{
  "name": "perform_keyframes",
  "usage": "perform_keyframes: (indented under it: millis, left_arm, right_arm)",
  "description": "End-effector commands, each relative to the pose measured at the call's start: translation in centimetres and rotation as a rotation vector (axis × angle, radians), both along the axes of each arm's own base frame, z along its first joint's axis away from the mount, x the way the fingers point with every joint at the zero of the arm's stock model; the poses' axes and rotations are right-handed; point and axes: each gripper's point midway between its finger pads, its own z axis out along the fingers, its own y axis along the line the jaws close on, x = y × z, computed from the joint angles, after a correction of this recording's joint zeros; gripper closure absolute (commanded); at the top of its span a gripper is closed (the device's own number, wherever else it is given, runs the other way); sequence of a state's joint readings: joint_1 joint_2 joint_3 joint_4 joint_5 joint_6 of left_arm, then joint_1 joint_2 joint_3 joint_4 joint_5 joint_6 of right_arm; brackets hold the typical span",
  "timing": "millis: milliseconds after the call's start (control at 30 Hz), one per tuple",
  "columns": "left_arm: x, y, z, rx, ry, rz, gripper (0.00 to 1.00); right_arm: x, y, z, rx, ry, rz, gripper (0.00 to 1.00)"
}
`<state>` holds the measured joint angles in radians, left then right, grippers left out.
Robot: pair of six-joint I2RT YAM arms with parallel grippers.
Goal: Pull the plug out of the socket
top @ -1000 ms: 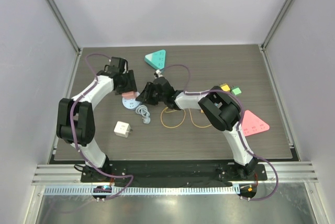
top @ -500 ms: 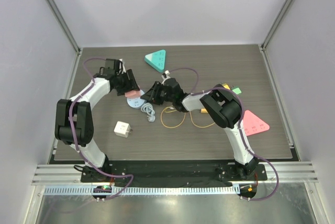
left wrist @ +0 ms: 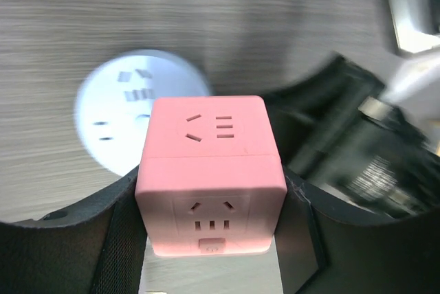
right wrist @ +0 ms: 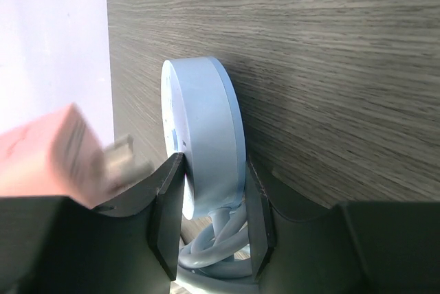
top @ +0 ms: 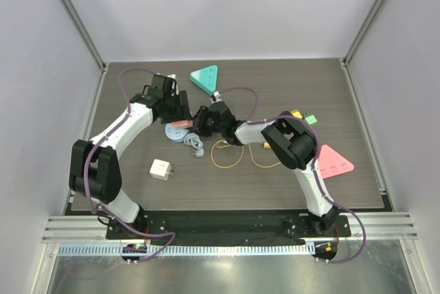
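Note:
The plug is a pink cube [left wrist: 210,170] and my left gripper [left wrist: 212,198] is shut on it, one finger on each side. In the top view the pink cube [top: 181,123] hangs just over the socket, a pale blue round disc [top: 173,134]. My right gripper [right wrist: 210,191] is shut on the blue disc [right wrist: 206,136] by its rim, near where its grey cable [right wrist: 216,253] leaves. In the right wrist view the plug's metal prongs [right wrist: 124,156] show bare, a little off the disc's face. Both grippers meet at the table's left middle; the right gripper [top: 201,122] sits right of the plug.
A teal triangular socket [top: 205,77] lies at the back. A pink triangular one [top: 333,162] lies on the right and a white cube [top: 161,170] in front left. Yellow cable loops [top: 227,153] and small yellow [top: 297,114] and green [top: 311,119] blocks lie nearby. The grey cable coils [top: 194,145] beside the disc.
My left wrist has swung to the right with the pink plug in its grip. The right gripper has shifted slightly right and back, still holding the blue disc.

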<state>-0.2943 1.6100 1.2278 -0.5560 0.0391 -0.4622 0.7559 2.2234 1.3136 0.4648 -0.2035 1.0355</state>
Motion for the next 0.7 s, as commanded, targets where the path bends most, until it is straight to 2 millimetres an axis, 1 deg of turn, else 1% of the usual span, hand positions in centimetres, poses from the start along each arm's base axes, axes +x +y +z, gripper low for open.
perform_keyframes:
  millis: [0, 67, 100, 133, 167, 300, 400, 467, 500, 533, 567, 633, 667]
  left_arm:
    - [0.5, -3.0, 3.3, -0.166, -0.059, -0.088, 1.00]
    - [0.6, -3.2, 3.2, -0.196, -0.052, -0.085, 1.00]
    - [0.8, -2.7, 3.1, -0.191, -0.049, -0.066, 1.00]
    - [0.9, -2.2, 3.1, -0.182, -0.051, -0.050, 1.00]
    - [1.0, -1.6, 3.2, -0.169, -0.053, -0.027, 1.00]
    - [1.5, 2.5, 3.4, -0.110, -0.077, 0.128, 1.00]
    - [1.3, 5.0, 3.2, -0.089, -0.079, 0.230, 1.00]
    - [0.9, 6.2, 3.0, -0.082, -0.071, 0.289, 1.00]
    - [0.9, 7.3, 3.0, -0.064, -0.076, 0.332, 1.00]
    - [0.8, 7.8, 2.9, -0.049, -0.073, 0.355, 1.00]
    - [0.4, 9.1, 2.8, -0.008, -0.072, 0.413, 1.00]
    - [0.1, 9.8, 2.7, 0.016, -0.073, 0.446, 1.00]
    - [-0.1, 9.8, 2.2, 0.017, -0.055, 0.457, 1.00]
  right_arm:
    - [-0.8, -2.5, -5.8, -0.196, 0.071, -0.048, 0.99]
    - [-0.8, -2.6, -5.6, -0.191, 0.070, -0.048, 0.99]
    - [-0.8, -2.8, -5.8, -0.190, 0.073, -0.051, 0.99]
    - [-0.6, -2.8, -5.4, -0.174, 0.068, -0.053, 0.99]
    - [-0.8, -3.0, -5.6, -0.172, 0.074, -0.054, 0.99]
    - [-0.7, -3.2, -5.7, -0.140, 0.089, -0.063, 0.99]
    - [-0.6, -3.1, -5.6, -0.122, 0.094, -0.063, 0.99]
    - [-0.6, -3.1, -5.5, -0.112, 0.097, -0.068, 0.99]
    - [-0.6, -3.1, -5.5, -0.109, 0.099, -0.072, 0.99]
    - [-0.5, -3.1, -5.4, -0.104, 0.094, -0.076, 0.99]
    - [-0.4, -3.2, -5.4, -0.102, 0.097, -0.086, 0.99]
    - [-0.2, -3.2, -5.0, -0.085, 0.089, -0.095, 0.99]
    - [-0.3, -3.3, -5.1, -0.082, 0.093, -0.101, 0.99]
